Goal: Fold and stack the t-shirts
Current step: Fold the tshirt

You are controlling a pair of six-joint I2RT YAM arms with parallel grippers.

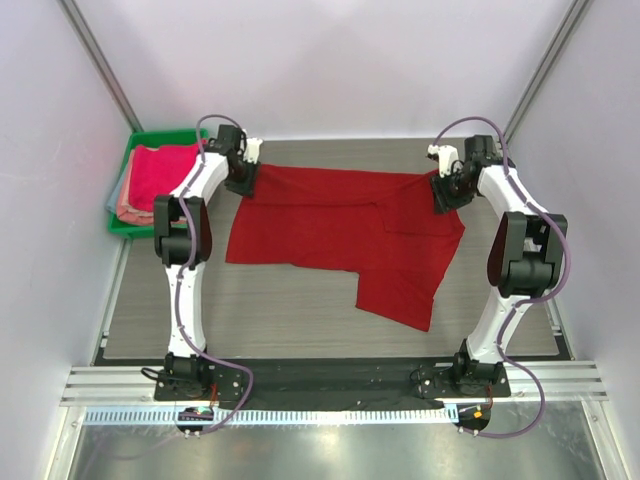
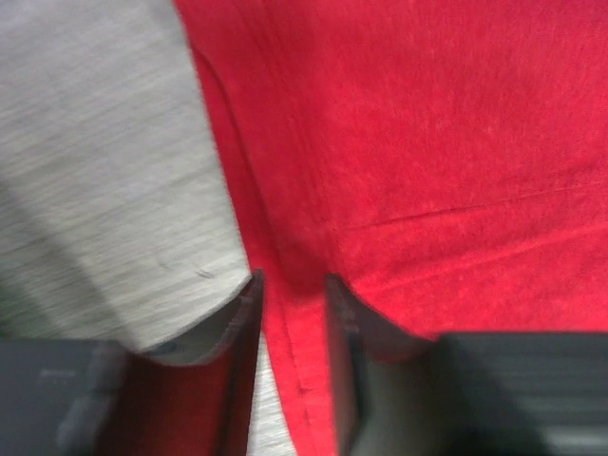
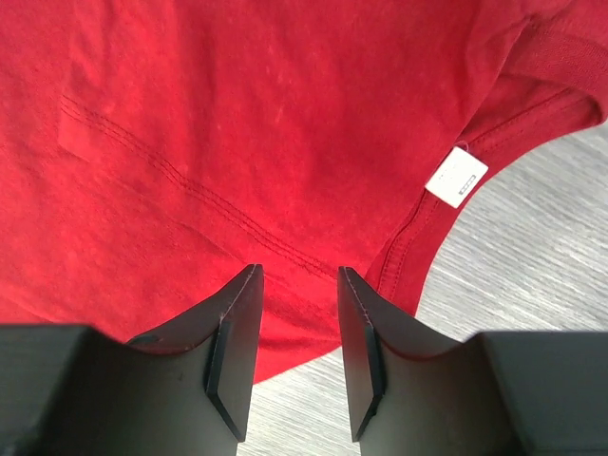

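A deep red t-shirt (image 1: 340,230) lies spread and partly folded on the table, with one part hanging toward the near right. My left gripper (image 1: 243,180) sits at its far left corner. In the left wrist view the gripper (image 2: 293,280) is slightly open, and the shirt's hem (image 2: 285,313) runs flat between the fingers. My right gripper (image 1: 445,190) is at the far right corner. In the right wrist view it (image 3: 299,271) is open just above the red cloth (image 3: 237,114), near the collar and its white label (image 3: 457,177). A bright pink shirt (image 1: 160,172) lies on salmon and grey ones at far left.
The green tray (image 1: 165,135) holding the stacked shirts stands at the far left, beside the left wall. The grey wood-grain table (image 1: 300,310) shows bare in front of the red shirt. White walls close in on both sides and at the back.
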